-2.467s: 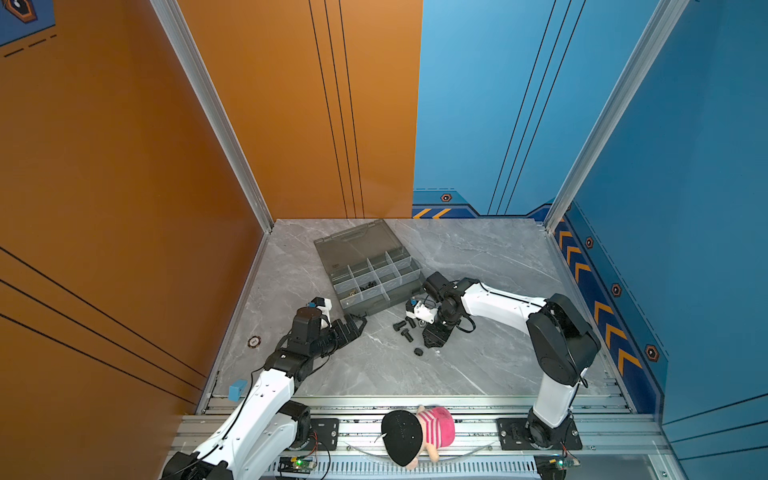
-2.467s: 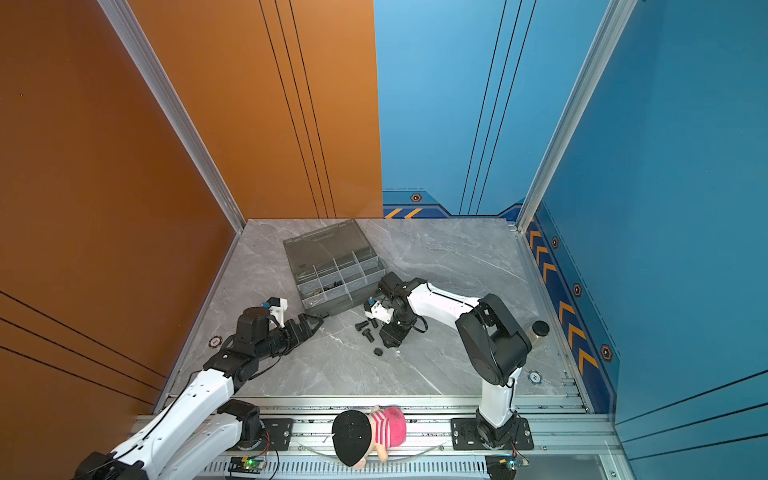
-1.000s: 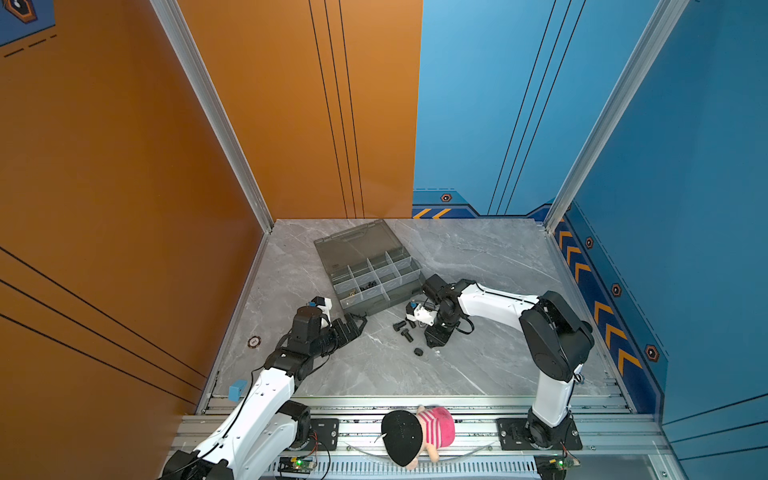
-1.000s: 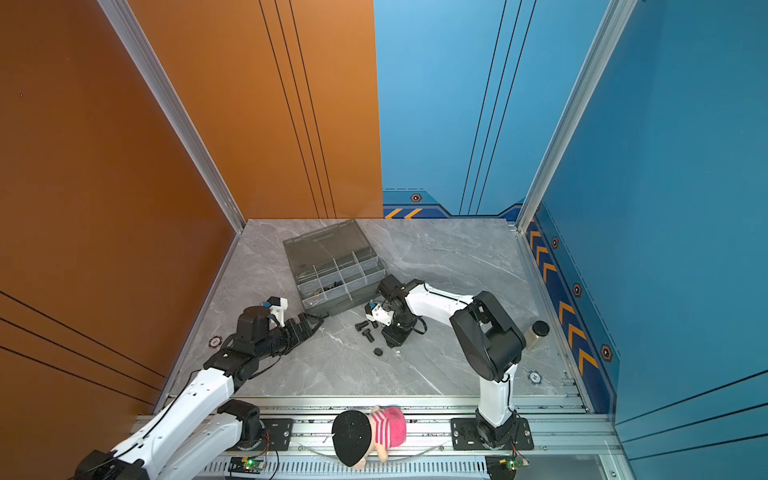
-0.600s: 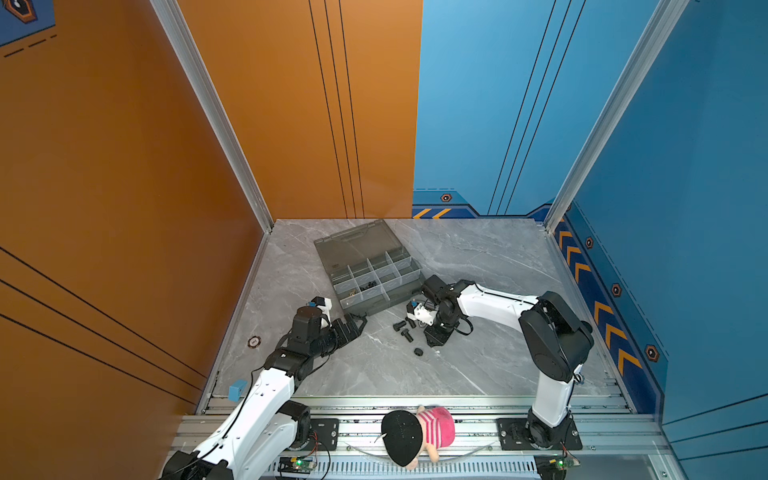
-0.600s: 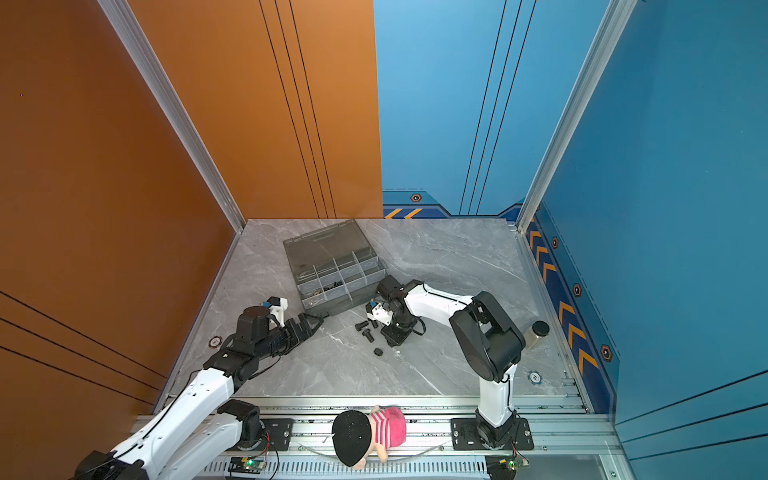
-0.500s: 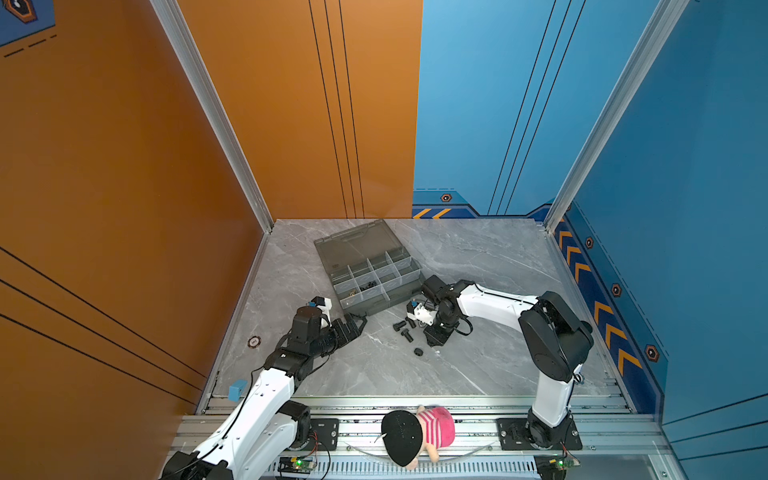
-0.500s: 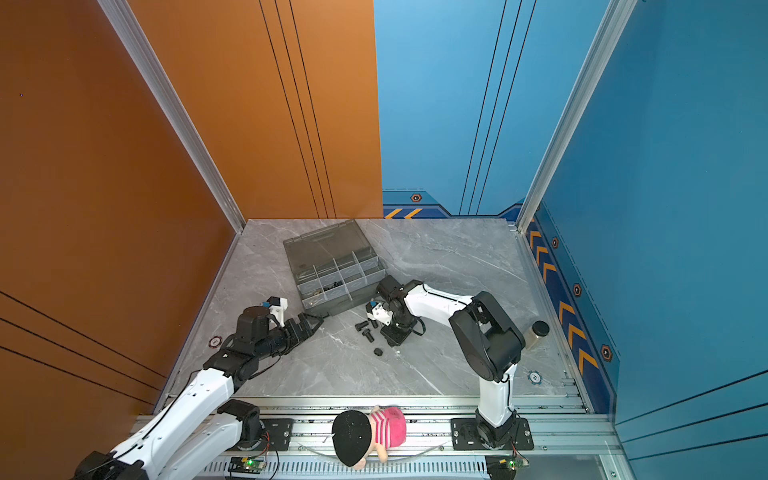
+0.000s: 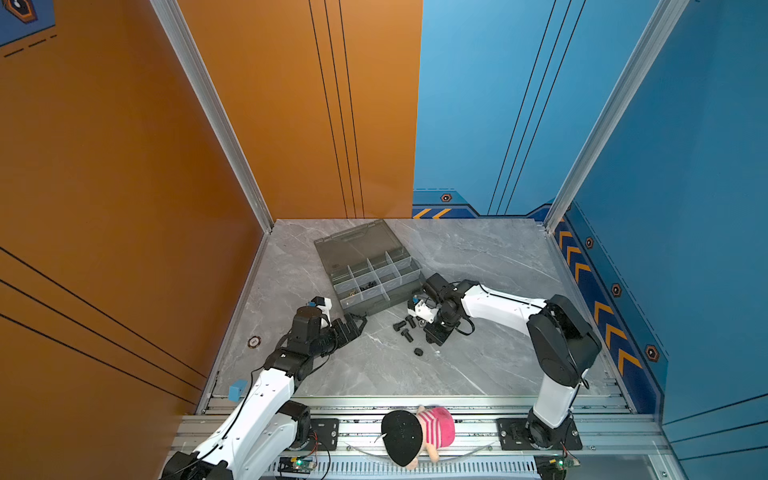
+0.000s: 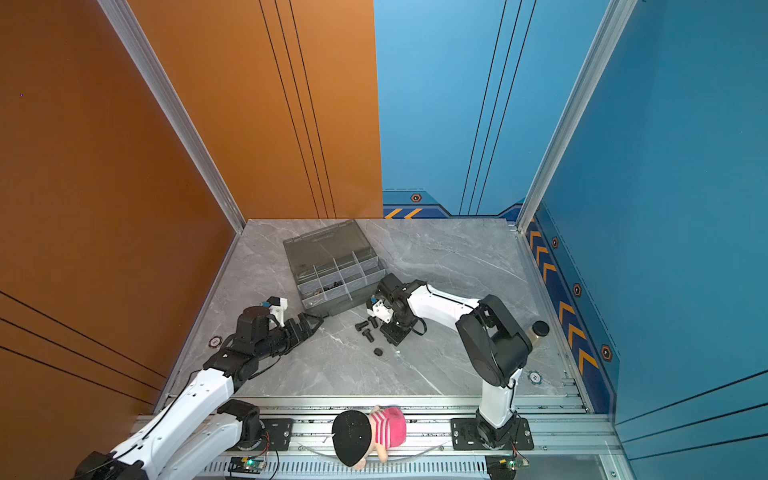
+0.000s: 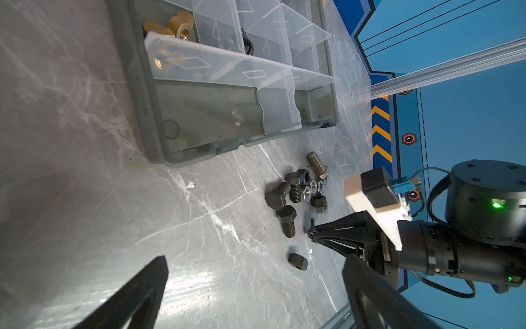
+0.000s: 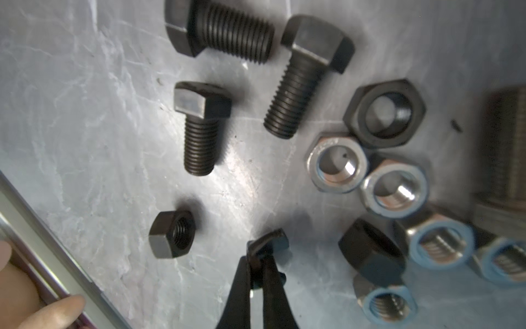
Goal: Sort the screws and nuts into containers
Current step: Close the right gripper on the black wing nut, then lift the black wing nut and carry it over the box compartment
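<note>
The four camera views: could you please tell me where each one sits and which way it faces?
Both top views: high above the base rail, looking down on the table; most of the left arm and the whole right arm show, left gripper and right gripper included.
Left wrist: low over the table, facing the organiser case and the loose pile; its open fingers and the right gripper show.
Right wrist: close above the pile, looking down; its closed fingertips show, pinching a small black part.
Shared: both wrist views show the lone black nut.
</note>
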`<state>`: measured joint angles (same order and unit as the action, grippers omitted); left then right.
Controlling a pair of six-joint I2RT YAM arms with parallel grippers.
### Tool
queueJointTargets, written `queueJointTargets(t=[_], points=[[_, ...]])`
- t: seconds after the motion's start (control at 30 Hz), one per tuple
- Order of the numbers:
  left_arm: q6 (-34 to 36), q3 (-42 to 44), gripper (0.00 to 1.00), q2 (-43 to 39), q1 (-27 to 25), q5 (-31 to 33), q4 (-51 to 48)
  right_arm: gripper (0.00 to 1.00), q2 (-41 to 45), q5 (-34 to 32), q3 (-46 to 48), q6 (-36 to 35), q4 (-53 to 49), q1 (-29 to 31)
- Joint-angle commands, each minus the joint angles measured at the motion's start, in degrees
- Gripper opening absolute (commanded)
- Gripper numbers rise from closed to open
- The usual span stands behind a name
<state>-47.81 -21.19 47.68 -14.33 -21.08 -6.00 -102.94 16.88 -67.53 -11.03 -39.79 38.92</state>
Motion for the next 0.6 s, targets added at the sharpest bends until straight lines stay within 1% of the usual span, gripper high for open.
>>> queueJointTargets(t=[0.0, 0.17, 0.33, 0.57], points=[[1.23, -0.26, 0.98, -0.67, -0.46, 0.0, -0.51, 0.0, 3.68, 2.31, 0.7, 0.93, 1.58, -0.86], [1.14, -0.14, 0.98, -0.76, -0.42, -0.18, -0.39, 0.0, 6.34, 3.58, 0.07, 0.92, 1.73, -1.38], [0.66, 0.18, 0.98, -1.02, -0.29, -0.89, 0.82, 0.0, 9.94, 5.45, -3.11, 0.39, 2.66, -1.63], [-0.05, 0.44, 0.98, -1.11, 0.09, -2.36, 2.55, 0.0, 10.72, 7.97, -10.08, 1.53, 8.95, -1.31]])
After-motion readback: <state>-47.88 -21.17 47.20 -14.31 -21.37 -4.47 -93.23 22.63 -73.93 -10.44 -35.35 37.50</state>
